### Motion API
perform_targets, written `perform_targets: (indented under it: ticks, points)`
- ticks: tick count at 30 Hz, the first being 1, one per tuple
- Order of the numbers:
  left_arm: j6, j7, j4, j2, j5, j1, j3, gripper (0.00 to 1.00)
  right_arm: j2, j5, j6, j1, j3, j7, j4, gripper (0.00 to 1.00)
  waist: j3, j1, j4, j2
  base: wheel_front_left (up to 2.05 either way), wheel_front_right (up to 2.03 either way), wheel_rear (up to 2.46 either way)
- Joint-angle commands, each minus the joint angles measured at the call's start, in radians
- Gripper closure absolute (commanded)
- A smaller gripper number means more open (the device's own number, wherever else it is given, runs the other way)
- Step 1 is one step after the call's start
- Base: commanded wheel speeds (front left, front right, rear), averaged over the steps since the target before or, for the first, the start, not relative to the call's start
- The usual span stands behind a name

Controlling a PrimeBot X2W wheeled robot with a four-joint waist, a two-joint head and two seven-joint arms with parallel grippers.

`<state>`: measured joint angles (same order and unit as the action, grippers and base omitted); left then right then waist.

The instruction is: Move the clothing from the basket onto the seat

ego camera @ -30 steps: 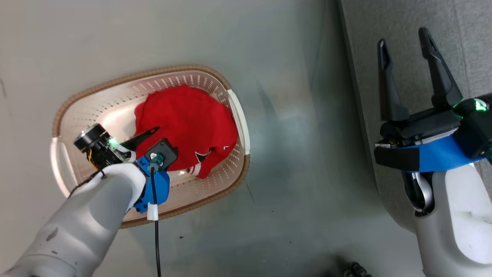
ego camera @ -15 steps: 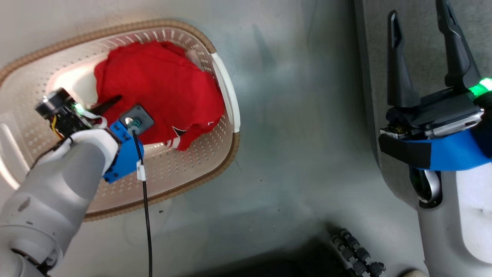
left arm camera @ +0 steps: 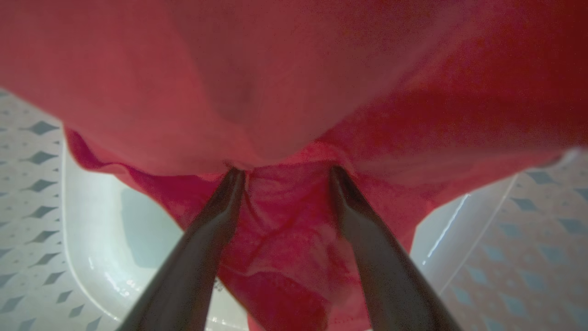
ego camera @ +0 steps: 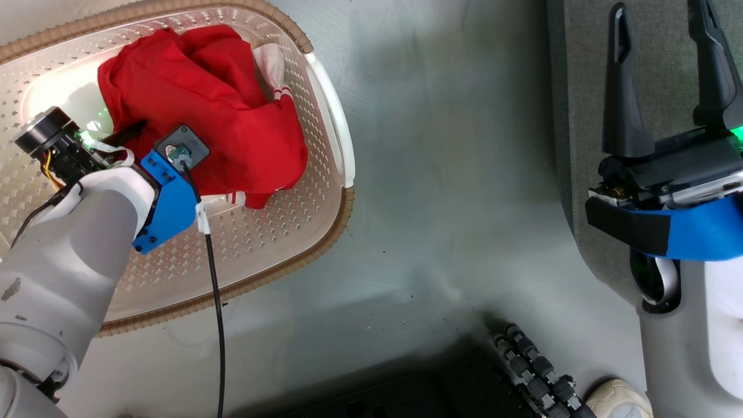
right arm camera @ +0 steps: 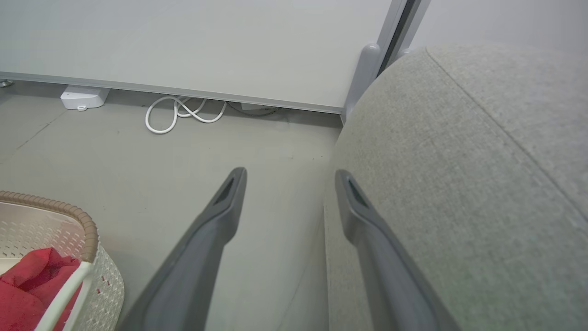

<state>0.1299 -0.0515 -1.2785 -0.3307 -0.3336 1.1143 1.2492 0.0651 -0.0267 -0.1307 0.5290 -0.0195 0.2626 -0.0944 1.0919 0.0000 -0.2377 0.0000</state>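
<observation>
Leftmost, inside the basket: crumpled red clothing, white-striped trim showing. Pushed into its folds, left gripper, jaws spread, cloth bunched between but not pinched. Next, grey floor. Rightmost, well apart from the basket, above the edge of the seat: right gripper, jaws parted, holding nothing.

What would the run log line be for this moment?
left tool: open, pushed into clothing in basket | right tool: open, empty, at seat edge | grasp: not yet closed
</observation>
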Motion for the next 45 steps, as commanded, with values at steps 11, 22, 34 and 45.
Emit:
perform_targets:
  ticks: [11,22,34,45]
  points:
    - [-0.004,0.077,-0.015,0.012,-0.015,0.008,0.009,1.0,-0.009,0.016,0.0,0.007,0.015,0.003,-0.005,0.0,0.003,0.0,0.0,0.0,0.0,0.0,0.0]
    - [0.002,0.065,-0.012,0.025,-0.031,0.002,0.011,1.0,-0.01,0.015,0.0,0.018,0.02,0.003,0.012,0.0,-0.025,0.0,0.009,0.0,0.0,0.0,0.0]
    - [0.001,-0.029,0.022,0.115,-0.076,-0.05,0.016,1.0,0.006,0.018,0.0,0.007,0.026,0.003,0.04,0.0,-0.151,0.0,0.067,0.0,0.0,0.0,0.0]
    - [0.001,-0.138,0.046,0.189,-0.17,-0.11,0.013,1.0,0.042,0.017,0.0,-0.045,0.044,0.003,0.084,0.0,-0.323,0.0,0.145,0.0,0.0,0.0,0.0]
